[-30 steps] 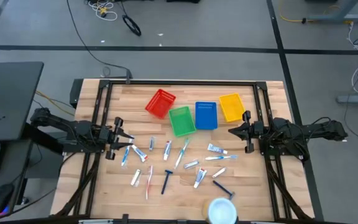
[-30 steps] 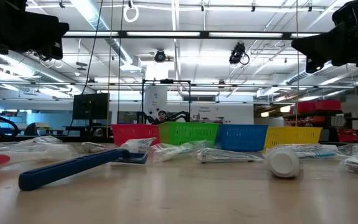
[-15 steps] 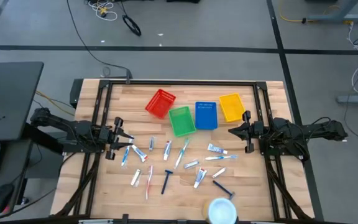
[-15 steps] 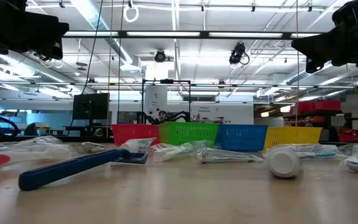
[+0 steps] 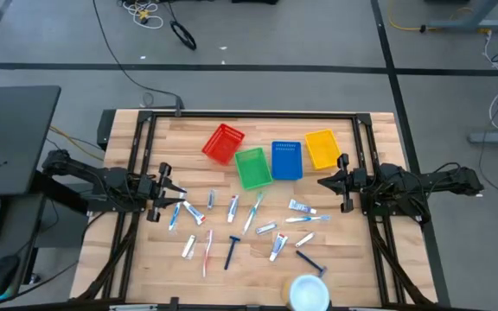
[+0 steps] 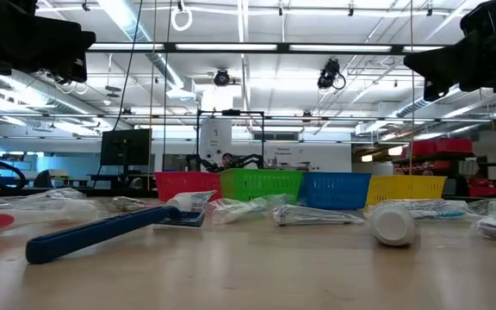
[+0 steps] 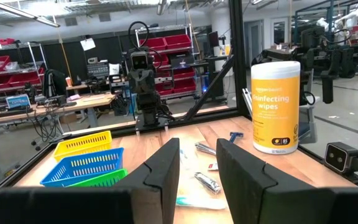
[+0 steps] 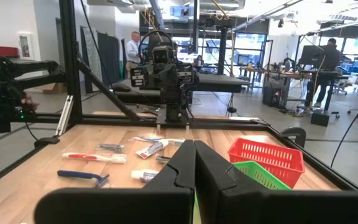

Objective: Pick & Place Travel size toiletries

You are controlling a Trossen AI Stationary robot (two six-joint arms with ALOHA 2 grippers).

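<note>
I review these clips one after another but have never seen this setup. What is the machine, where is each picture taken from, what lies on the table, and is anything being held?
These are two dark robot arms at a wooden table. One picture looks straight down from above, one looks level across the tabletop, and one comes from a camera on each wrist.

From above, the left gripper sits at the table's left side, its fingers apart. The right gripper sits at the right side, shut. Neither holds anything.

Along the back stand four small baskets: red basket, green basket, blue basket, yellow basket. In front lie scattered toiletries, such as a white tube, a toothbrush and a blue razor. A white tub of wipes stands at the near edge.
</note>
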